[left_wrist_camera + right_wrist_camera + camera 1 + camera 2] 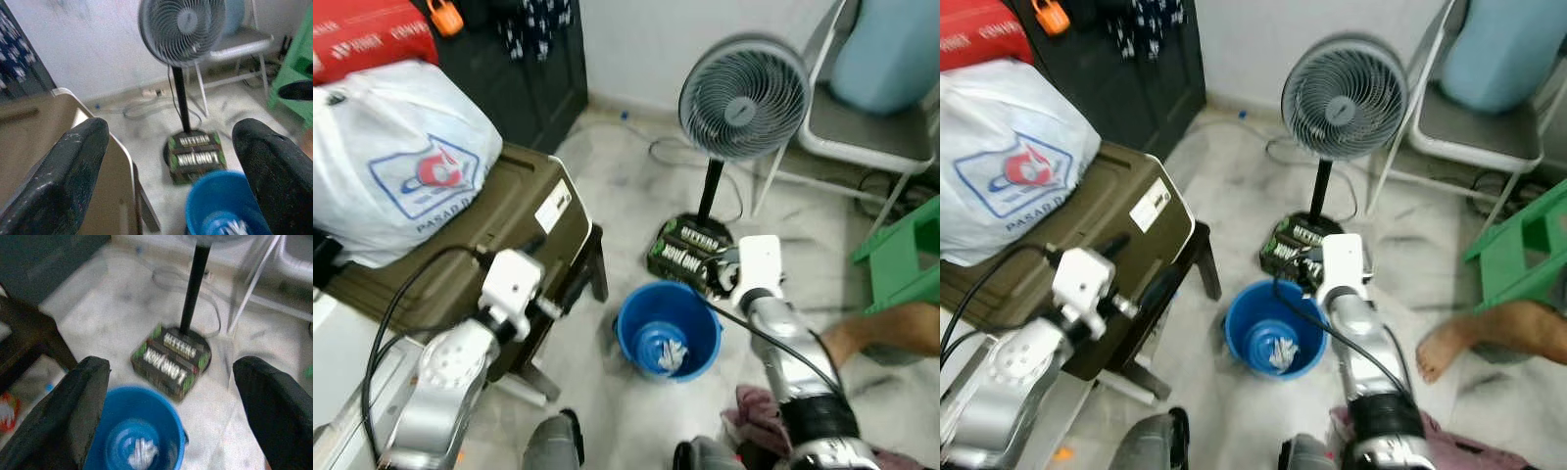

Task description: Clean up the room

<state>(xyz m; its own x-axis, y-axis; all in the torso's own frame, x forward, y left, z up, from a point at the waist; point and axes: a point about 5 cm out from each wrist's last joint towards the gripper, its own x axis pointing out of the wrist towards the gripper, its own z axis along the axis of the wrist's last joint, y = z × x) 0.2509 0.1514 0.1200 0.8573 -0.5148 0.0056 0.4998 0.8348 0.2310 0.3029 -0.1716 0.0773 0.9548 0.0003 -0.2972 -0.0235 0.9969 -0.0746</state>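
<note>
A blue bucket [668,333] stands on the pale floor in front of me, with a crumpled white scrap [671,354] lying in its bottom. My right gripper [171,377] hovers open well above the bucket, nothing between its fingers [83,401]. My left gripper [171,147] is also open and empty, held over the edge of an olive case [499,225] to the left of the bucket. A pink cloth [759,416] lies on the floor beside my right arm.
A standing fan [744,98] rises behind the bucket, with a green-and-black box [690,253] on its base. A white plastic bag [391,157] sits on the case. A chair [862,127], green stool [906,255] and a person's foot [1445,352] are at right.
</note>
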